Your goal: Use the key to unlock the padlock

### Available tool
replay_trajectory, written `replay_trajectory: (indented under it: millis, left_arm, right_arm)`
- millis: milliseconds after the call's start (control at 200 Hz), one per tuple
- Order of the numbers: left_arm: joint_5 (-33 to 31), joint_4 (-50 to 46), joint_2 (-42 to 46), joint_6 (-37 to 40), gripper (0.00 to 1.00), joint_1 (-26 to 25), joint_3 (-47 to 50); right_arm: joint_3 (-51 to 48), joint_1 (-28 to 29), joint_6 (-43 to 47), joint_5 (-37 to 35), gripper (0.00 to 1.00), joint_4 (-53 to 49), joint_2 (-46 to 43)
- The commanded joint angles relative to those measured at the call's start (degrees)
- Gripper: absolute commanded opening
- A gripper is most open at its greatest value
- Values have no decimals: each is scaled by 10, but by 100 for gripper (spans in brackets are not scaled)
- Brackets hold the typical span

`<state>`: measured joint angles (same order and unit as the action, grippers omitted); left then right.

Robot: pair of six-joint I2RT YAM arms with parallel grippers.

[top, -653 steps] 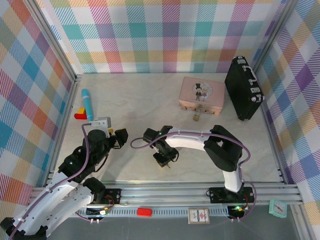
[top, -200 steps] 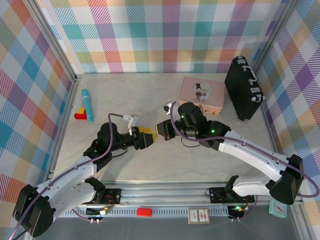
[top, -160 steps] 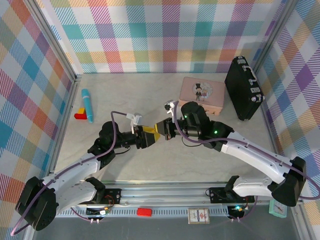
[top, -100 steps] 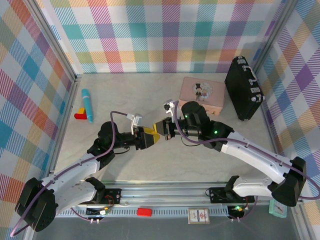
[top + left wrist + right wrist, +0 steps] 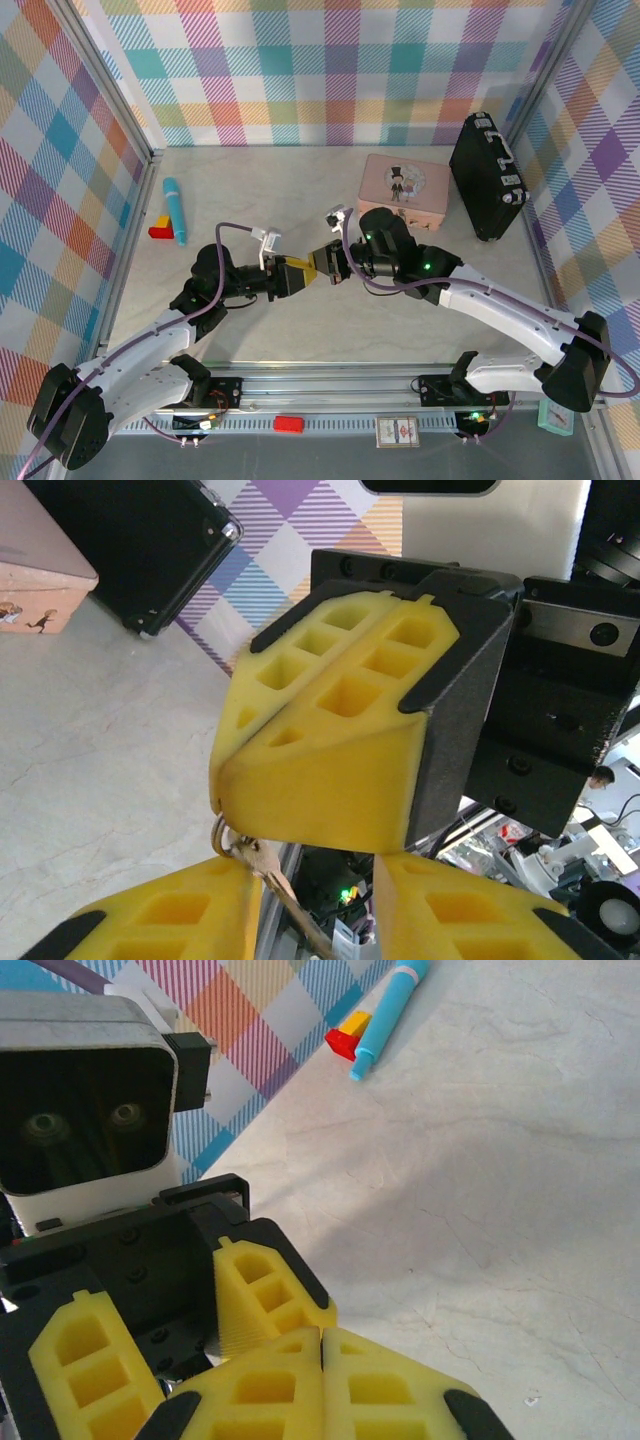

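My two grippers meet tip to tip above the middle of the table. The right gripper [image 5: 322, 266] is shut, its yellow fingers [image 5: 375, 1385] pressed flat together. In the left wrist view the key [image 5: 262, 865], a thin brownish sliver on a small ring, hangs slanting from the right gripper's [image 5: 225, 780] tip. My left gripper [image 5: 315, 880] sits just below with its jaws apart. The key lies between them, against the inner face of one finger [image 5: 160, 920]. The padlock is hidden behind the right arm in the top view.
A pink tin [image 5: 405, 188] stands at the back right, with a black case [image 5: 488, 178] upright beside it against the right wall. A blue pen [image 5: 175, 208] and a red-and-yellow block [image 5: 160, 228] lie at the left wall.
The left gripper has moved in under the right gripper's tip and its jaws have narrowed around the hanging key. The right gripper has closed, risen well up and turned.
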<state>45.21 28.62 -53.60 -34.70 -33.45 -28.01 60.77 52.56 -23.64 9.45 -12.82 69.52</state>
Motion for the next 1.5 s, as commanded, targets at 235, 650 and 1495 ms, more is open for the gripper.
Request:
replay_trajectory:
  millis: [235, 650, 1495]
  left_arm:
    - [-3, -35, 17, 32, 28, 4, -29]
    - [-58, -130, 52, 92, 39, 5, -38]
    - [-10, -108, 4, 108, 41, -13, -65]
  right_arm:
    - [-8, -1, 11, -10, 0, 16, -24]
    - [-5, -1, -4, 3, 0, 22, -37]
    - [-3, 6, -53, 19, 0, 49, -32]
